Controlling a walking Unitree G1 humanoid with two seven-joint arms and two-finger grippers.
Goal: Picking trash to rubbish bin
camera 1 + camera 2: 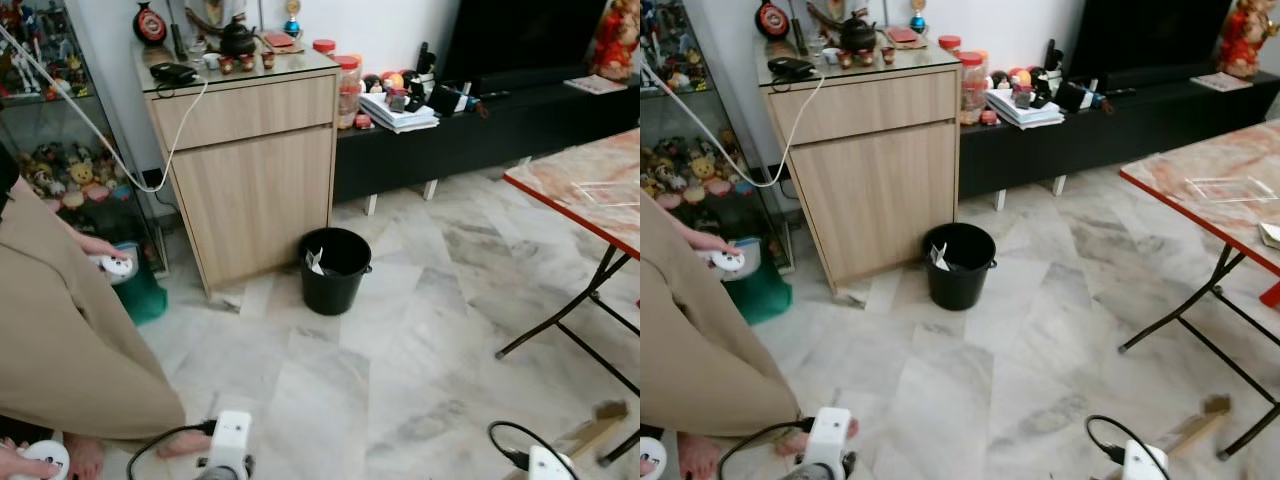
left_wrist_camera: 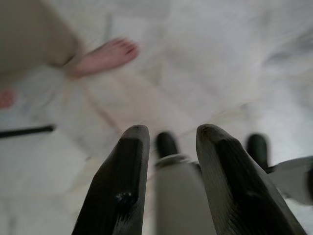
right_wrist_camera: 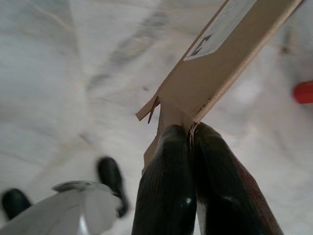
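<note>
Brown cardboard strip (image 3: 222, 63), flat, stiff and probably light, pinched at a torn end between the closed fingers of the right gripper (image 3: 191, 134), low over the marble floor (image 1: 400, 350). Left gripper (image 2: 168, 142) empty, fingers apart, near a person's bare foot (image 2: 105, 56). Farther off, black rubbish bin (image 1: 335, 270) beside a wooden cabinet (image 1: 250, 170). Best held near the middle, judging by its length.

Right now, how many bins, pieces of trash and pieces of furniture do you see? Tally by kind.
Round black plastic bin: 1
Trash: 2 (flat brown cardboard piece clamped in the right gripper; white crumpled paper inside the bin)
Furniture: 4 (glass display cabinet, light wooden cabinet, low black TV bench, red-edged marble-pattern folding table)
Total: 7
</note>
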